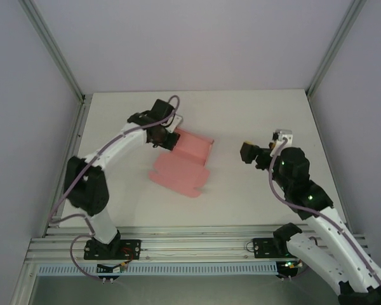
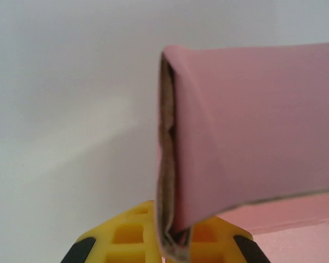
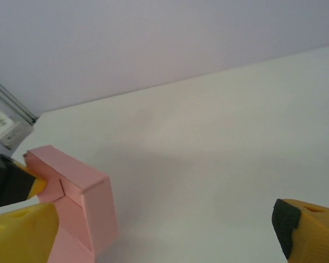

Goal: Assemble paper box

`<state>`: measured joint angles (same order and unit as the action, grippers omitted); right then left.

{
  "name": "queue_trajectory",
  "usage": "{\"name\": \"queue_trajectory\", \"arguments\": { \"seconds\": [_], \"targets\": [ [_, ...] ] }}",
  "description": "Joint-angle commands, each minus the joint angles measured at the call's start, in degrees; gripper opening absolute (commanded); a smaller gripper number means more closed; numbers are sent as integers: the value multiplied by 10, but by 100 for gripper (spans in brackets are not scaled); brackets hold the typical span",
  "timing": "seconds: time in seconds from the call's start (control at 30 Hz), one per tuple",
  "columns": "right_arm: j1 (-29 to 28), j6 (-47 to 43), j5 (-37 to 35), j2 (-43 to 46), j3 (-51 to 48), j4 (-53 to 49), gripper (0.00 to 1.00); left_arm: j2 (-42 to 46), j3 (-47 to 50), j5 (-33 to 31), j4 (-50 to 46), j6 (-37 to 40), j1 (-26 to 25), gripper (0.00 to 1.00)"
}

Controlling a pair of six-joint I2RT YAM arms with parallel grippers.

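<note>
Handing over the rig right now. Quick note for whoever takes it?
Left gripper: shut on a folded edge of the paper box, holding that part raised.
Right gripper: open, holding nothing, right of the box and apart from it.
Box: held up over mid table, the lid still open.
Done: tray walls folded up.
Left: fold up the remaining panels and close it into a box.

Paper box held up over the table, left hand at its far end, right hand apart, rightward
</note>
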<state>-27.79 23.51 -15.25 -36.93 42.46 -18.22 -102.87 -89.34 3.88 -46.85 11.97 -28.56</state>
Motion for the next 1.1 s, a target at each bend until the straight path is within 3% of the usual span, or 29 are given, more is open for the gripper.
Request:
{"name": "queue_trajectory", "arguments": {
  "seconds": [0.0,0.17,0.43,0.67,0.77,0.93,1.07],
  "targets": [
    [2,36,-27,34,-12,-24,100,-66,-85,20,-185,206,-26,0],
    [2,60,-84,55,-18,-68,100,-148,-186,-85,-233,307,-77,0],
    [2,73,-95,60,-31,-85,100,-271,-237,-314,-192,358,-159,1],
    [3,63,-102,64,-36,-88,100,-306,-216,-327,-82,378,-189,2],
    [2,59,-108,65,-39,-89,100,-286,-193,-286,-53,386,-200,9],
    [3,54,-97,59,-38,-115,100,-251,-170,-274,-29,385,-206,51],
    [6,56,-103,49,-41,-120,100,-210,-169,-258,-19,376,-206,59]
  ]
}}
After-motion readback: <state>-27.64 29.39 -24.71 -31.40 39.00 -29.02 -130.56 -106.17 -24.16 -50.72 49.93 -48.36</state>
